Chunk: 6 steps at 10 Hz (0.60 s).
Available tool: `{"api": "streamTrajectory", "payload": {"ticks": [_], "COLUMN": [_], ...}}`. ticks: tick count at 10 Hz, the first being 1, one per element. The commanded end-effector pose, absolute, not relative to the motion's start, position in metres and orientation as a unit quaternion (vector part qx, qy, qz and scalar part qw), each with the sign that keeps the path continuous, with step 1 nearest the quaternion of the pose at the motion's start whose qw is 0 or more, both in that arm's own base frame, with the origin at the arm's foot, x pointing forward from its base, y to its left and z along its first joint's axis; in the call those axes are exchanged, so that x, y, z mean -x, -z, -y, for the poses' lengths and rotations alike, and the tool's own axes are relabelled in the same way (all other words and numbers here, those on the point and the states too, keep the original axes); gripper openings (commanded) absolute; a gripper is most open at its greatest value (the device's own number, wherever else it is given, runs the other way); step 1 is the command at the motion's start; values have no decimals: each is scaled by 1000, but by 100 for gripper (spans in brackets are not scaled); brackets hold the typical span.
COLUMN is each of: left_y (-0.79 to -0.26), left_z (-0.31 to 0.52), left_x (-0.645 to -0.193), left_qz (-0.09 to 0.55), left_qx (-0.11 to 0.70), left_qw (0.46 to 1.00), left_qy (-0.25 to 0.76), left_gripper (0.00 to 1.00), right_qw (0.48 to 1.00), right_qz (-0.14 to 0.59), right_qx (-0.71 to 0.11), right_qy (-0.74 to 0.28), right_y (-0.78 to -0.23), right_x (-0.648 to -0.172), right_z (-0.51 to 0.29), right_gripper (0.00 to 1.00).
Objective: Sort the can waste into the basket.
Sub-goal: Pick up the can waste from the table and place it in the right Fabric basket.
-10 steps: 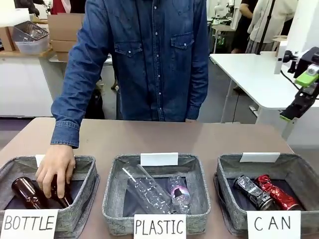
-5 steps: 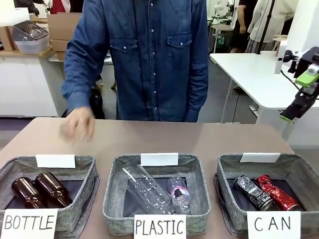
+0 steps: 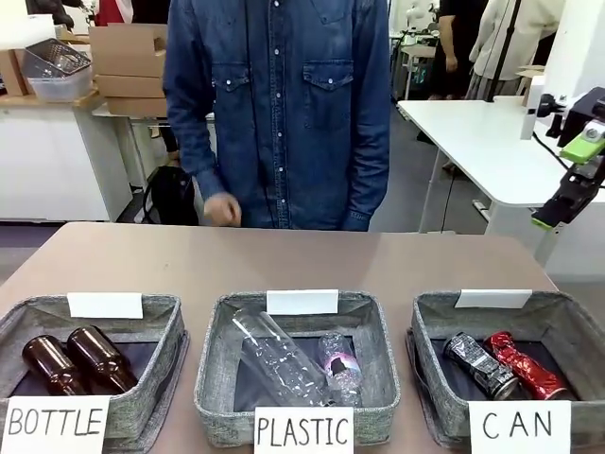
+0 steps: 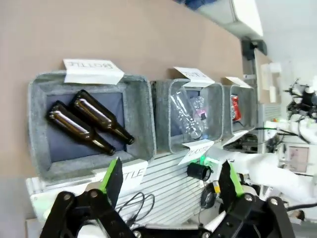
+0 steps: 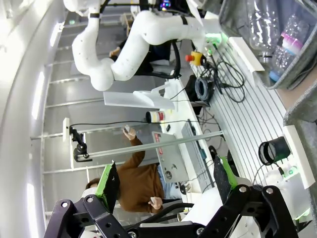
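Far half of the brown desk [image 3: 284,260] bare, open to passage from edge to edge. Near half taken up by three square grey woven-fabric baskets in a row, narrow gaps between them.

Right basket, white "CAN" sign [image 3: 577,326]: open top; shiny red dented can [image 3: 526,367] and silver dark-printed can [image 3: 478,363] lie touching on its floor; bare floor at the near left.

Person in blue denim shirt [image 3: 284,104] stands at the far edge, one hand [image 3: 221,210] just above it.

Right gripper [image 3: 570,184] hangs wide open, above and beyond the right basket.
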State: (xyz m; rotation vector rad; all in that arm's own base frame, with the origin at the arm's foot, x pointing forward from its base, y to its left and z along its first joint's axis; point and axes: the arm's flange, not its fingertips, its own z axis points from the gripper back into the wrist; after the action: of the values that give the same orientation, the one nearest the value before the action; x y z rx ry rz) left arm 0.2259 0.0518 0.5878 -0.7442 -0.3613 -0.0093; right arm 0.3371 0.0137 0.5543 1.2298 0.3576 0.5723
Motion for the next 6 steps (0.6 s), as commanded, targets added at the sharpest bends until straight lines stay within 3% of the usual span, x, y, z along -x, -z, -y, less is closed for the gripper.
{"api": "streamTrajectory", "payload": {"ticks": [1, 5, 6], "left_y": [-540, -449, -432], "left_z": [16, 94, 95], "left_x": [-283, -361, -370], "left_qz": [152, 188, 154], "left_qx": [386, 497, 545], "left_qw": [908, 845, 823], "left_qy": [51, 63, 36], "left_gripper": [100, 100, 100], "right_qw": [765, 765, 765], "right_qz": [-165, -165, -165], "right_qx": [-563, -563, -563], "right_qy": [-266, -266, -266], "right_y": [-556, -556, -556], "right_x": [-336, -336, -336], "right_z": [-12, -12, -12], "right_gripper": [100, 100, 100]}}
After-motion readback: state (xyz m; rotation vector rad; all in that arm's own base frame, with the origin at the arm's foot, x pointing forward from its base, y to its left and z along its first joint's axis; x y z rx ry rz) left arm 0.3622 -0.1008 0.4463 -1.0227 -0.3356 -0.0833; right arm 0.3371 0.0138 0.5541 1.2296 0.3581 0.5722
